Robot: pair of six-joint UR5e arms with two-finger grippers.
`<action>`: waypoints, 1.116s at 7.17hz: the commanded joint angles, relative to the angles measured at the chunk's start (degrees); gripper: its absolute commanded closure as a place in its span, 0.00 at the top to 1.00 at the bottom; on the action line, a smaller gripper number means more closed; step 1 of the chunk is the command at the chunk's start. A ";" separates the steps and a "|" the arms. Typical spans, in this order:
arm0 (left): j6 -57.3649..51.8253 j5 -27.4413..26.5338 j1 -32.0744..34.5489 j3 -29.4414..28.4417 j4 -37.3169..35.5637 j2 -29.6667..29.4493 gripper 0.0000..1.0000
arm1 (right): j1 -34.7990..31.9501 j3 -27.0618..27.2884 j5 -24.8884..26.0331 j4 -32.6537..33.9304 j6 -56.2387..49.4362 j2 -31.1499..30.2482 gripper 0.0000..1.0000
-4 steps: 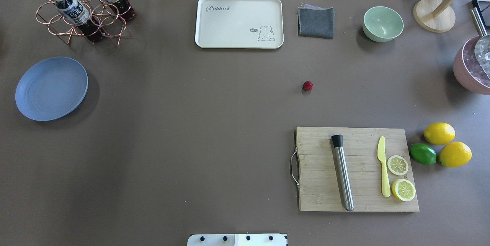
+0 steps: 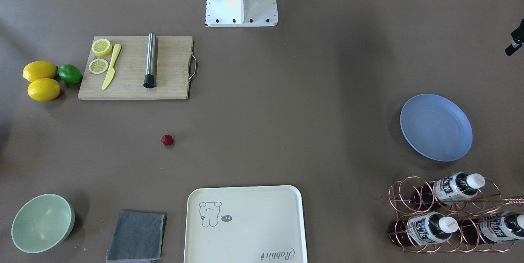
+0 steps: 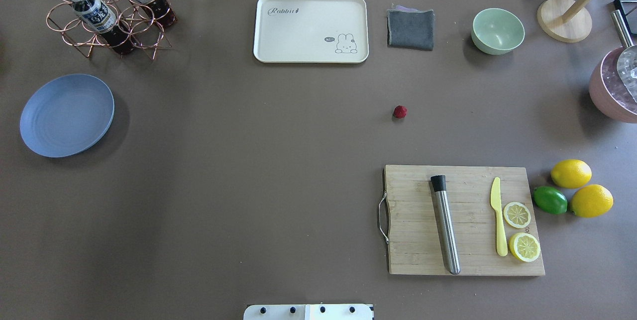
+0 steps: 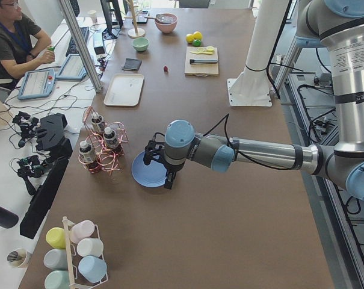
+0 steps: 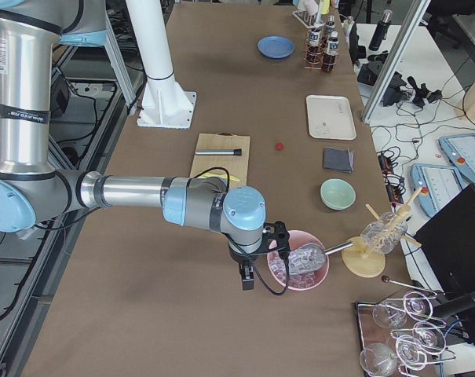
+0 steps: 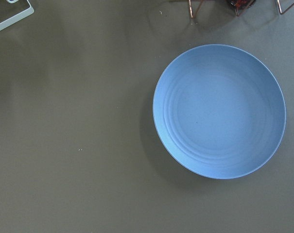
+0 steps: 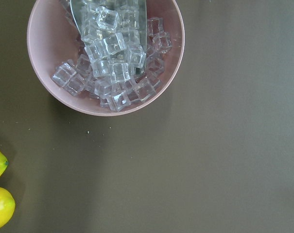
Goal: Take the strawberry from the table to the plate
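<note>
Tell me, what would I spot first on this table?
Probably the tiny red strawberry, alone on the brown table just beyond the cutting board. Next, the blue plate far left, and two bright lemons beside a lime at right.

Left arm (image 4: 254, 153) and right arm (image 5: 135, 191) stretch out level, left hand (image 4: 169, 180) and right hand (image 5: 246, 280) pointing down.

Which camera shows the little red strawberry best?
The exterior front-facing view: the strawberry lies alone on the table, largest there. Overhead exterior shows it nearly as well; side views, a tiny red dot; wrist views, nothing.
</note>
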State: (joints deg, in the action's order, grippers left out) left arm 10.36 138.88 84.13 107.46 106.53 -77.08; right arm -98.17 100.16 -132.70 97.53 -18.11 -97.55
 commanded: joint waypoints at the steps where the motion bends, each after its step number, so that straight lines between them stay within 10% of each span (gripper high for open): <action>1: -0.25 -0.02 -0.10 -0.06 1.23 0.79 0.98 | 0.00 -0.06 0.07 0.03 0.00 -0.01 1.00; 8: -0.25 -0.19 -0.02 -0.15 1.23 2.81 0.97 | 0.00 -0.41 0.16 0.03 0.00 -0.53 1.00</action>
State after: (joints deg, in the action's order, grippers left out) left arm 10.15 138.79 84.10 107.46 107.77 -74.34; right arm -98.17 99.79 -132.60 97.56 -18.13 -98.06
